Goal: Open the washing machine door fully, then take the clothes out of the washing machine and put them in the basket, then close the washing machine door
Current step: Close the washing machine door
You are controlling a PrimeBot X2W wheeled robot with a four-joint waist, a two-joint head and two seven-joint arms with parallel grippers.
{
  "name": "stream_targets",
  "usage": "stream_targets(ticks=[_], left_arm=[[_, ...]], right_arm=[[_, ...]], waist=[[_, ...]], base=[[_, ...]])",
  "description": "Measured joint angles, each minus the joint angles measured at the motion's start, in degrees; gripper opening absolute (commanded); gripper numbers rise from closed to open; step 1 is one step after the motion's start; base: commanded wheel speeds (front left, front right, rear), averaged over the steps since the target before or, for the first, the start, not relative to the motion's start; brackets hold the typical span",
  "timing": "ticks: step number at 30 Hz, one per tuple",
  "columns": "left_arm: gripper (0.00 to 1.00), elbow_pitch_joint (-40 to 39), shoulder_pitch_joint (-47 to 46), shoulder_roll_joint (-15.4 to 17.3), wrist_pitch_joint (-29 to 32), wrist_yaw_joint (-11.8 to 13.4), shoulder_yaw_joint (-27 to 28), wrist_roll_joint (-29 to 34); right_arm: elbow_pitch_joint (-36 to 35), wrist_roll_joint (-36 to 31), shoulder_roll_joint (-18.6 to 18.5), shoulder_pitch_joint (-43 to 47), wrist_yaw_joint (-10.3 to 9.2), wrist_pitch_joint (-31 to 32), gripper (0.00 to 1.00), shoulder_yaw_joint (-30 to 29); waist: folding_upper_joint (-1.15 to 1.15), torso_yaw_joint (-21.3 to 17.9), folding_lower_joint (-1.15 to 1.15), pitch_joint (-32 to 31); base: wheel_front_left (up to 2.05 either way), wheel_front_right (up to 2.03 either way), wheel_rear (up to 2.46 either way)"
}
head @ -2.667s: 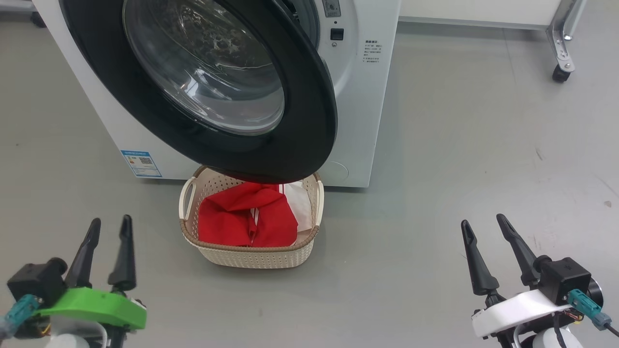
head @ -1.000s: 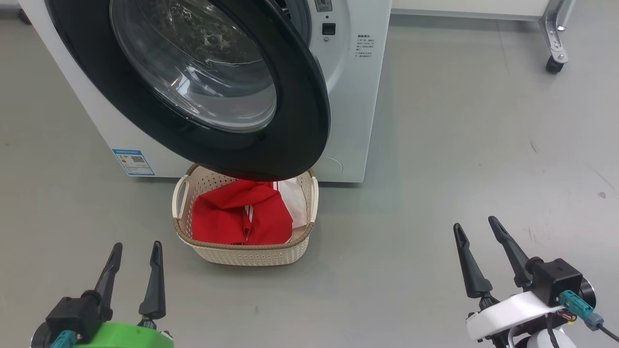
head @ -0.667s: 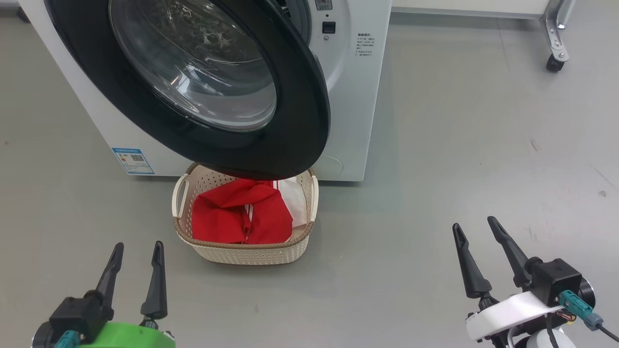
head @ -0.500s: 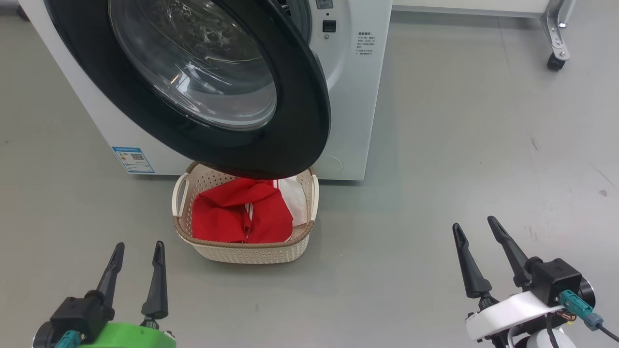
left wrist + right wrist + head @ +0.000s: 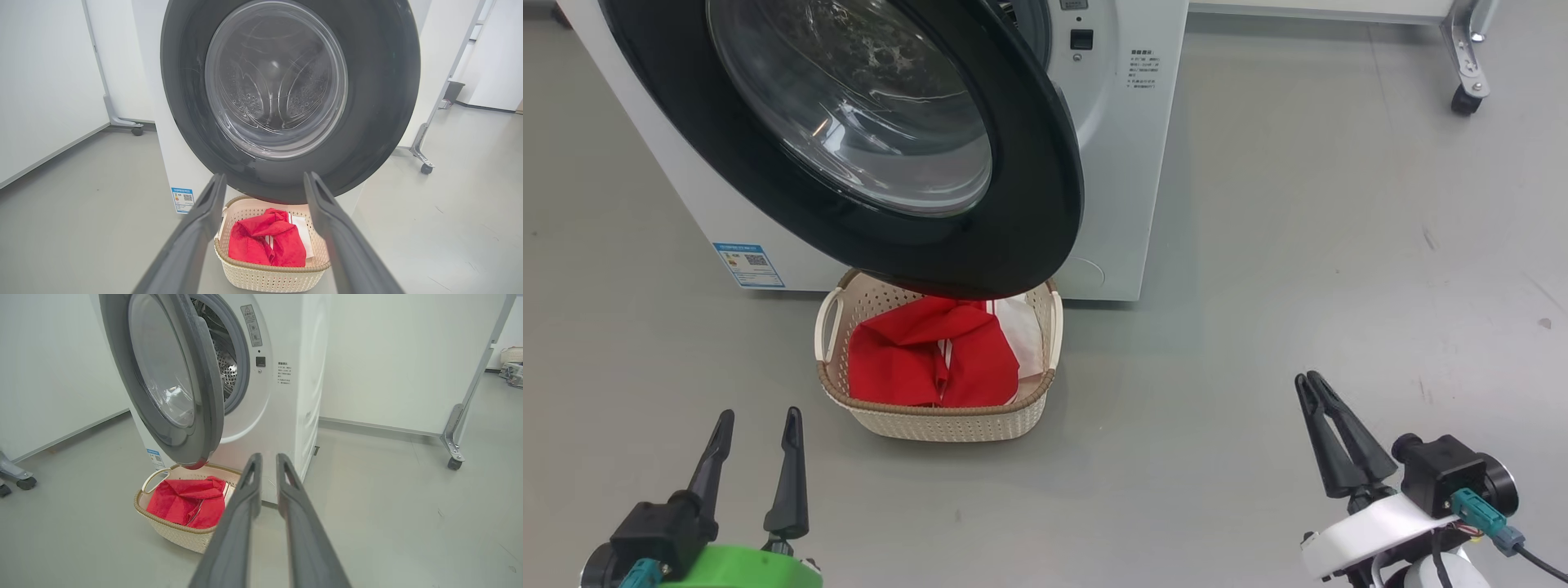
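A smooth grey floor (image 5: 1258,245) runs to pale wall panels at the back, where a metal leg on a caster (image 5: 1466,98) stands far right. The white front-loading washing machine (image 5: 1123,163) stands far left of centre, with a small blue label (image 5: 749,264) low on its front.

The washing machine door (image 5: 1029,204) hangs part-way open on its left side. It has a broad glossy black rim around a bulging clear glass bowl (image 5: 866,114) that catches reflections. In the right wrist view the perforated steel drum (image 5: 226,363) and grey rubber ring (image 5: 244,355) show behind the door's free edge.

The cream perforated basket (image 5: 947,420), brown-rimmed with loop handles, sits on the floor just in front of the machine, its far edge under the door's lower rim. The clothes (image 5: 915,359) lie inside it: crumpled bright red fabric with thin white stripes, and a white cloth piece (image 5: 1025,339) along the right side.

The left gripper (image 5: 758,414) hovers near left, its fingers spread wide and empty. The right gripper (image 5: 1311,379) hovers near right, well apart from the basket. Its fingers are drawn almost together with only a slim gap, and it grips nothing.
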Motion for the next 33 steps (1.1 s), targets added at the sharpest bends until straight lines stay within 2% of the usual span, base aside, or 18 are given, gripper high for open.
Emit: stream_targets(ticks=[7,22,33], left_arm=[[1.00,-0.42,-0.03,-0.27,0.00,0.00,-1.36,0.35],[1.00,-1.74,-2.47,-0.92,0.00,-0.01,-5.48,0.35],[1.00,-2.78,-6.19,-1.59,0.00,-0.02,-8.05,0.19]], right_arm=[[-1.29,-1.09,-1.57,-2.69,-0.01,0.00,0.00,3.18],[-0.80,-2.71,-7.79,-15.39,0.00,-0.10,0.00,17.26],[1.02,-1.34,-10.73,-27.72,0.00,2.00,0.00,20.02]], waist=[[0.00,0.54,0.00,1.02],[0.00,4.11,0.00,6.10],[0.00,8.24,0.00,12.22]], base=[[0.00,0.00,0.00],[0.00,0.00,0.00],[0.00,0.00,0.00]])
